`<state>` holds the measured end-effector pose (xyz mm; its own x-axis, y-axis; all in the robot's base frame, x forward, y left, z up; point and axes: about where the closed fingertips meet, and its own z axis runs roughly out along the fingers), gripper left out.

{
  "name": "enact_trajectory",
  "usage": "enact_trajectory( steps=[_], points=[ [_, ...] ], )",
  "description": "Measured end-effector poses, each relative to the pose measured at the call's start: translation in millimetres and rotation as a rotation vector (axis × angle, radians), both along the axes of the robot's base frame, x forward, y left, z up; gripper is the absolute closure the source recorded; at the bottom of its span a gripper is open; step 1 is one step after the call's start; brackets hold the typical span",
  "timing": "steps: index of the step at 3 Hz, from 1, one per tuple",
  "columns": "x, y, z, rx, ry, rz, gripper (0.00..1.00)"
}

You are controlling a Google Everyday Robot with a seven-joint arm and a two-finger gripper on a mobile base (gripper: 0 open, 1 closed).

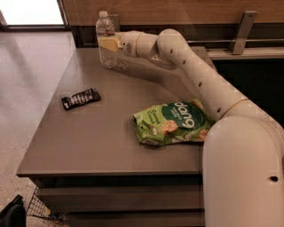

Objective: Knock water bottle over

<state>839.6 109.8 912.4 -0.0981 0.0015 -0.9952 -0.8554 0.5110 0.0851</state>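
Camera looks down over table (111, 142), pincer (108, 43) at far edge.

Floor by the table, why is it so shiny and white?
Camera view: bright light from the top left corner glares off the floor; the arm casts a soft shadow on the table, below the claw, which is at the water bottle.

The grey-brown table (111, 146) bears a clear water bottle (104, 27) with a white cap, a green snack bag (171, 124) lettered in white, and a black wrapper (80, 98) with pale print. Over the table's far edge, the gripper (107, 43) is pale yellow on a cream-white arm (199, 75).
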Motion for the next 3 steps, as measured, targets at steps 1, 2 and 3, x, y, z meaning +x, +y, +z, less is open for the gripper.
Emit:
enact_trajectory(
  steps=[1,2,3],
  points=[
    [0.0,0.0,0.0,0.000,0.000,0.000,1.00],
    [-6.4,-13.3,10.0,-0.082,0.024,0.022,1.00],
    [-16.3,-31.7,21.9,-0.178,0.056,0.055,1.00]
  ],
)
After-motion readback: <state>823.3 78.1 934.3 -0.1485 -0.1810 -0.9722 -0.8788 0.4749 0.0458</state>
